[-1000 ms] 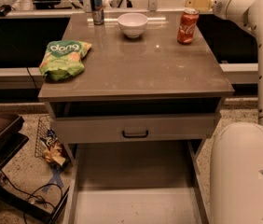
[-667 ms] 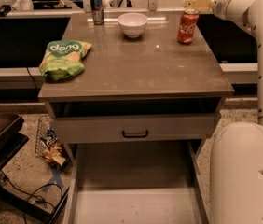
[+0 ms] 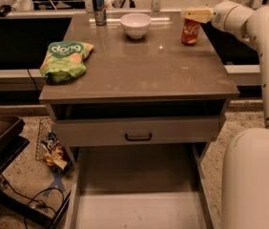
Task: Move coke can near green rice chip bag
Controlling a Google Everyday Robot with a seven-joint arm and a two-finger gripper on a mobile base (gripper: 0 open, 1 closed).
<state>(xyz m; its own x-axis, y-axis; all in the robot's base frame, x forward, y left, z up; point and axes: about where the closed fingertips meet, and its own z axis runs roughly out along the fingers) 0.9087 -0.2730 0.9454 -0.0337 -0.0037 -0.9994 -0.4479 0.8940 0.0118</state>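
Gripper [image 3: 194,15] sits at the top of the coke can [image 3: 190,32], right of the white bowl [image 3: 135,25]; can't tell whether it's clamped. Looks like the grasp step. Next: secure the grip, lift, and carry past the bowl to the green rice chip bag [image 3: 66,60], front-left of the bowl.

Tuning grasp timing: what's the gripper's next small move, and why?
Probably lower the gripper slightly onto the coke can: it sits at the can's top, the can stands far right on the table, and the green rice chip bag lies at the left edge.
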